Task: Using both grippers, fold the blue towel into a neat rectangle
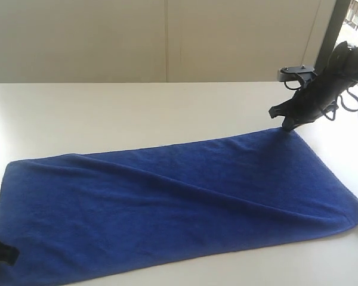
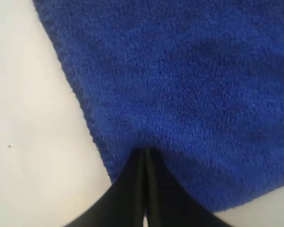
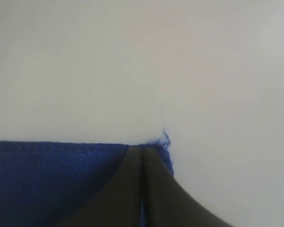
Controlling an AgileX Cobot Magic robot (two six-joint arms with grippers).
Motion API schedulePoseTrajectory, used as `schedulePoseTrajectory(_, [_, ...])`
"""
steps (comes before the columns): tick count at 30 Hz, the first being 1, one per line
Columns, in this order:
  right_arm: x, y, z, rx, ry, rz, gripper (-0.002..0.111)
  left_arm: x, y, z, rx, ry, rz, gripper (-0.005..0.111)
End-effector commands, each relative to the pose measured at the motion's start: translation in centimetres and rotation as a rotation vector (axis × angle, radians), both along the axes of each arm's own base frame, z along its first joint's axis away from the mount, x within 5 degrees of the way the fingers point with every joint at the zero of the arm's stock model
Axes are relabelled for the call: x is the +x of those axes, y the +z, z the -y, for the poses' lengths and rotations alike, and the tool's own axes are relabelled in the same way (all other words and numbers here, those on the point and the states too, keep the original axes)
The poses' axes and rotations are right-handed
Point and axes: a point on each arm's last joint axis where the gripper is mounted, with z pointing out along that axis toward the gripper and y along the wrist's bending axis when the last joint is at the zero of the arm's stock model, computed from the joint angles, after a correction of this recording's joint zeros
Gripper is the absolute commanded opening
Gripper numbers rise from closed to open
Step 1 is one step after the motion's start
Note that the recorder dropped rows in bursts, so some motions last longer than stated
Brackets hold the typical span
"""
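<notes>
Pinching blue towel (image 1: 179, 208) corners, jaws pressed together: left gripper (image 2: 145, 150) near-left, right gripper (image 3: 141, 147) far-right; towel spread on white table (image 1: 107, 113).

towel (image 1: 179, 208): we see a deep, even blue all over, plain, no print or stripe
table (image 1: 107, 113): we see plain off-white
left gripper (image 2: 146, 151): we see solid black
right gripper (image 1: 287, 127): we see black too
wall (image 1: 77, 36): we see pale cream panels
</notes>
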Motion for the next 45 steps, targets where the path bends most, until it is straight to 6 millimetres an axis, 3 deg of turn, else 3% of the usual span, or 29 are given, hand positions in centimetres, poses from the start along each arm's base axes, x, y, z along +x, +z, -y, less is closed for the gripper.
schedulePoseTrajectory(1, [-0.2,-1.2,0.4,-0.019,0.013,-0.031,0.0,0.0,-0.6,0.2,-0.007,-0.008,-0.012,0.0])
schedulePoseTrajectory(10, [-0.1,-2.1,1.0,-0.078,0.004,-0.028,0.0,-1.6,-0.7,0.3,-0.022,-0.039,-0.191,0.0])
schedulePoseTrajectory(16, [0.0,-3.0,1.0,-0.075,-0.001,-0.04,0.0,-1.9,-0.7,0.2,-0.012,-0.052,-0.214,0.0])
schedulePoseTrajectory(32, [0.5,-2.9,1.4,-0.098,-0.048,0.015,0.0,-2.4,-0.3,0.2,-0.01,-0.066,-0.257,0.0])
schedulePoseTrajectory(36, [0.6,-2.2,1.1,-0.069,-0.059,0.036,0.0,-1.2,0.3,0.3,-0.016,-0.057,-0.183,0.0])
schedulePoseTrajectory(38, [0.8,-0.9,1.1,-0.056,-0.067,0.073,0.0,0.1,1.8,0.4,-0.021,-0.06,-0.119,0.0])
schedulePoseTrajectory(41, [0.9,1.7,1.0,-0.052,-0.073,0.127,0.0,2.6,5.4,0.7,-0.034,-0.068,0.029,0.0])
schedulePoseTrajectory(45, [0.7,3.6,0.9,-0.054,-0.069,0.146,0.0,4.9,7.1,0.5,0.014,-0.112,0.205,0.0])
